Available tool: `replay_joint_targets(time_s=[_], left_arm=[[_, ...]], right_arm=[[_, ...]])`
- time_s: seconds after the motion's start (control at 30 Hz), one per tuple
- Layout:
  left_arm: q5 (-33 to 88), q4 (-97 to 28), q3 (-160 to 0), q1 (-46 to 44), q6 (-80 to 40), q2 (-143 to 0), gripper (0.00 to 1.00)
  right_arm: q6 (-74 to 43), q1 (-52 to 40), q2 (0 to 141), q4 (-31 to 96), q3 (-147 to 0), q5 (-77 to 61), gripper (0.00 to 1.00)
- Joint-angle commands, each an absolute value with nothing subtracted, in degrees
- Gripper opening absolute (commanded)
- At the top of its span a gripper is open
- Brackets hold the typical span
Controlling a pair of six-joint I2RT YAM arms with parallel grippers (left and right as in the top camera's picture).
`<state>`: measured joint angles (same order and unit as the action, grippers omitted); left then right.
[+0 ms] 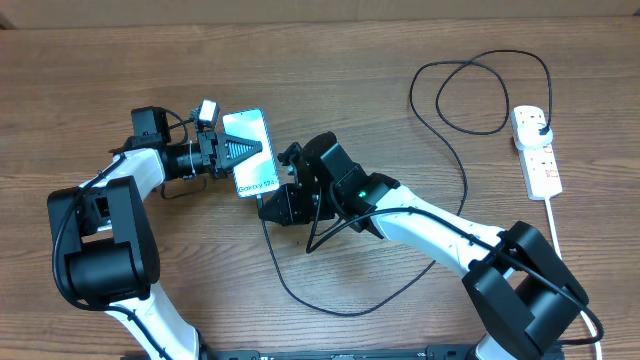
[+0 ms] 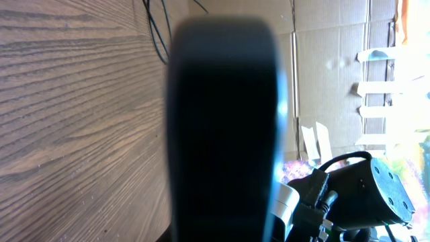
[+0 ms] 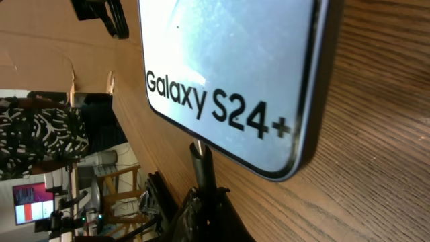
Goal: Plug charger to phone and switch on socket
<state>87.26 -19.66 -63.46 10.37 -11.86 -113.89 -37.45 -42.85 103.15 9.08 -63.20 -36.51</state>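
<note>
My left gripper (image 1: 246, 150) is shut on the phone (image 1: 250, 152), holding it over the table with its light blue "Galaxy S24+" screen (image 3: 228, 67) showing. In the left wrist view the phone (image 2: 222, 134) is a dark slab that hides my own fingers. My right gripper (image 1: 268, 206) is shut on the charger's connector tip (image 3: 200, 165), whose end meets the phone's bottom edge; how deep it sits cannot be told. The black charger cable (image 1: 330, 308) loops across the table to its plug (image 1: 537, 124) in the white socket (image 1: 540, 165) at the far right.
The cable forms a wide loop at the back right (image 1: 480, 90) and a low loop near the front. The socket's thick white cord (image 1: 552, 225) runs toward the front edge behind the right arm's base (image 1: 525, 290). Cardboard walls stand beyond the table.
</note>
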Motion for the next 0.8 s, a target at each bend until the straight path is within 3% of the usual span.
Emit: replay_joint_targets(time_s=[0.0,0.77], left_arm=[[90.7,-19.7,-63.9,10.5,-10.7,-111.9,0.04],[90.6,-20.1,-63.9,10.5,-8.5,-111.9,0.04]], right_arm=[[-37.4,-41.6,103.4,8.7,-63.0,-35.6,0.04],[-37.5,-41.5,103.4,8.6,-63.0,-34.8,0.04]])
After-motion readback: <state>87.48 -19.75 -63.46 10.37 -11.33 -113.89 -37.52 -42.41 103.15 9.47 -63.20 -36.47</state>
